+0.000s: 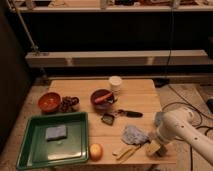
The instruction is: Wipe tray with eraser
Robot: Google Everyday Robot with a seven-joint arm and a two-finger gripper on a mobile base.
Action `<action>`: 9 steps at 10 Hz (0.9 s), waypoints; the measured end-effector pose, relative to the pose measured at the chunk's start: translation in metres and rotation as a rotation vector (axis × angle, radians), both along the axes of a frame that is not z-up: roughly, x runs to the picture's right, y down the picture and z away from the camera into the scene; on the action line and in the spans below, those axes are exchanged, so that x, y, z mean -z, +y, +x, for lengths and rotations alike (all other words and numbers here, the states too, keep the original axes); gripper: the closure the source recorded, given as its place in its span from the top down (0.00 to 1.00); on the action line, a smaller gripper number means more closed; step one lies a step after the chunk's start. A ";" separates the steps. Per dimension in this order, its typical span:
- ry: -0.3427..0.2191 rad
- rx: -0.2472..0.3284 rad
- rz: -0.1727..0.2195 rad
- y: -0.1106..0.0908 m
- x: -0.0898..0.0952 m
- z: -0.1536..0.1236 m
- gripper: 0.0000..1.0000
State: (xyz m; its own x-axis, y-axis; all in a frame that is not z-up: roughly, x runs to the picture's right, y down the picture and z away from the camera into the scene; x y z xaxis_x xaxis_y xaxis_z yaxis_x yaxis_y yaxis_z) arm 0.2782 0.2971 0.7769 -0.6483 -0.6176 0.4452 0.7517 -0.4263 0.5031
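Observation:
A green tray (pixel 75 145) lies at the table's front left. A blue-grey rectangular eraser (pixel 56 132) lies flat inside it, near its middle. My white arm (pixel 182 129) comes in from the lower right over the table's right front corner. My gripper (pixel 156 148) is at the arm's end, low over the table edge near a crumpled cloth, far to the right of the tray. It holds nothing that I can see.
On the wooden table (pixel 140 100): an orange bowl (pixel 49 102), dark grapes (pixel 69 103), a dark bowl with a red item (pixel 102 98), a white cup (pixel 115 82), a black-handled tool (pixel 125 113), a crumpled blue cloth (pixel 134 134), an orange fruit (pixel 95 150), wooden utensils (pixel 125 151).

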 end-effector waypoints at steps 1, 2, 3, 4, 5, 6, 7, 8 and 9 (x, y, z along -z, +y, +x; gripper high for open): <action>0.003 -0.003 0.005 -0.002 0.001 0.001 0.56; 0.004 -0.004 0.006 -0.003 0.002 0.001 0.49; 0.005 -0.001 0.006 -0.004 0.003 -0.001 0.36; 0.006 0.003 0.001 -0.004 0.003 -0.003 0.27; 0.007 0.003 -0.002 -0.005 0.005 -0.004 0.17; 0.016 -0.007 -0.006 -0.009 0.009 -0.001 0.06; 0.031 -0.018 0.001 -0.018 0.017 0.007 0.01; 0.047 -0.027 0.017 -0.032 0.027 0.014 0.00; 0.056 -0.031 0.033 -0.046 0.037 0.019 0.00</action>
State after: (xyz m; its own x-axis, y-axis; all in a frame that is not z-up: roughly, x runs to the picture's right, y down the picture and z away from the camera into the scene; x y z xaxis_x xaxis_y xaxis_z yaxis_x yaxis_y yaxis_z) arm 0.2975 0.2512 0.7396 -0.6037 -0.6517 0.4591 0.7910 -0.4184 0.4463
